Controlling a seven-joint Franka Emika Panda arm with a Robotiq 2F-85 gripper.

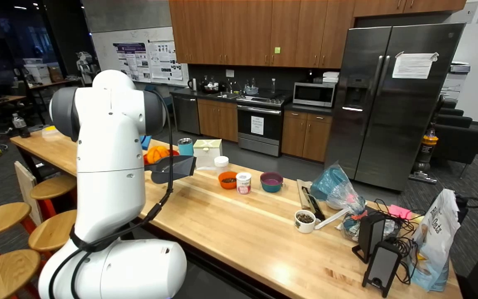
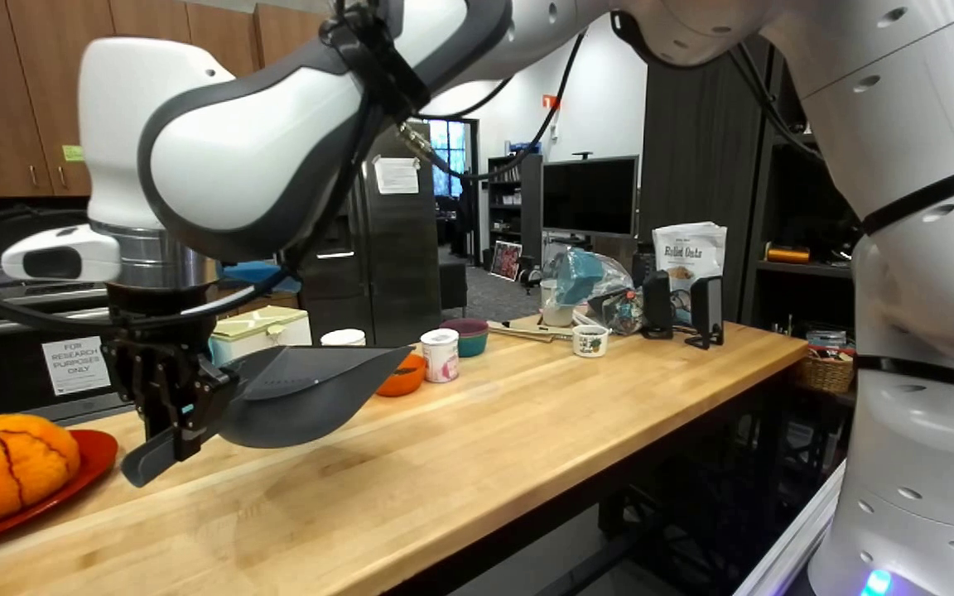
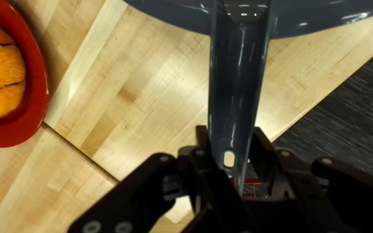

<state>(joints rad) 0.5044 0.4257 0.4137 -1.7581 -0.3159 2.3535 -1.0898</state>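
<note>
Below the claw, a pale wooden table spreads, dark carpet showing past its edge. Lower than the claw, round stools stand along the table's side. Well beyond the claw, brown wall cabinets hang above a stove and a microwave, beside a steel refrigerator. Far past the claw, a window glows blue.

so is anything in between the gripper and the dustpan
Nothing visible: the gripper is closed on the handle of the dustpan, with a finger on each side. The plate lies toward the left edge of the wrist view, not between them.
</note>
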